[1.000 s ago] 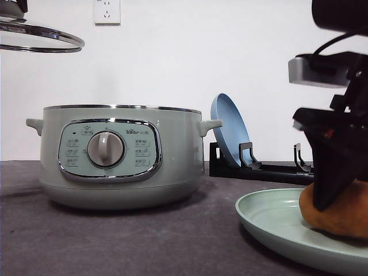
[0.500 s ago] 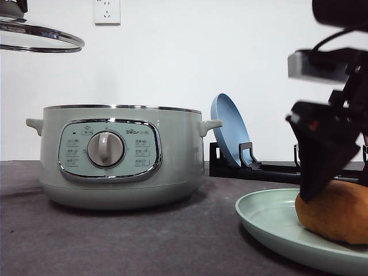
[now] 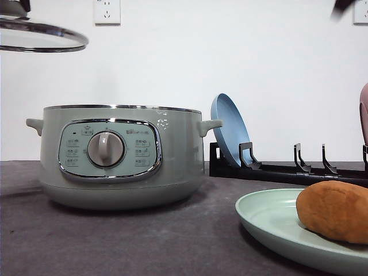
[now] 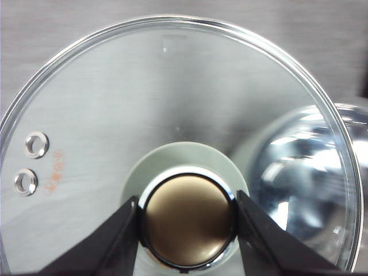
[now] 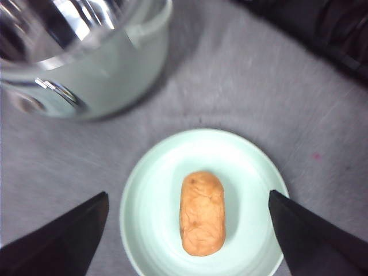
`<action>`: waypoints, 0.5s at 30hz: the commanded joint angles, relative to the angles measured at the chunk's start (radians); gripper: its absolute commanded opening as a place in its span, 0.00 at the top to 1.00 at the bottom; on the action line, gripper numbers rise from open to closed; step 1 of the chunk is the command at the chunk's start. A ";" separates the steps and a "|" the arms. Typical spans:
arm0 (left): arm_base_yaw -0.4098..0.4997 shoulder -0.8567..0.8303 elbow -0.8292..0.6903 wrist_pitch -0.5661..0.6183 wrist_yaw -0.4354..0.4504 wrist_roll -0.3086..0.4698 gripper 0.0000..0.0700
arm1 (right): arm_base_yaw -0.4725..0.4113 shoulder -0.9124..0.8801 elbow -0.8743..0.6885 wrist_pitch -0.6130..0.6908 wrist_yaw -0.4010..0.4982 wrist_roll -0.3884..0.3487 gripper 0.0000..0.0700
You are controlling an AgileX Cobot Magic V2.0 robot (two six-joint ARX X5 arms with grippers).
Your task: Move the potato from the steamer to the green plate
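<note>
The orange-brown potato lies on its side on the pale green plate at the front right. High above it my right gripper hangs open, its dark fingers well apart and holding nothing. The sage-green steamer stands uncovered on the left, and its shiny inside shows through the glass. My left gripper is shut on the knob of the glass lid, which it holds in the air up and left of the pot.
A blue plate leans in a black dish rack behind the green plate. A pinkish object shows at the right edge. Dark grey tabletop runs between the pot and the plate.
My right gripper let go of the potato and rose out of the front view. The potato settled flat on the green plate. The lid stays held aloft.
</note>
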 commanded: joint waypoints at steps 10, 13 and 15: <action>-0.123 -0.007 0.001 0.019 0.025 -0.009 1.00 | 0.006 -0.159 0.291 -0.125 0.000 -0.005 0.20; -0.174 -0.007 -0.031 0.033 0.025 -0.009 1.00 | 0.006 -0.171 0.328 -0.147 0.001 -0.008 0.20; -0.214 -0.007 -0.056 0.052 0.025 -0.009 1.00 | 0.006 -0.172 0.340 -0.163 0.001 -0.010 0.20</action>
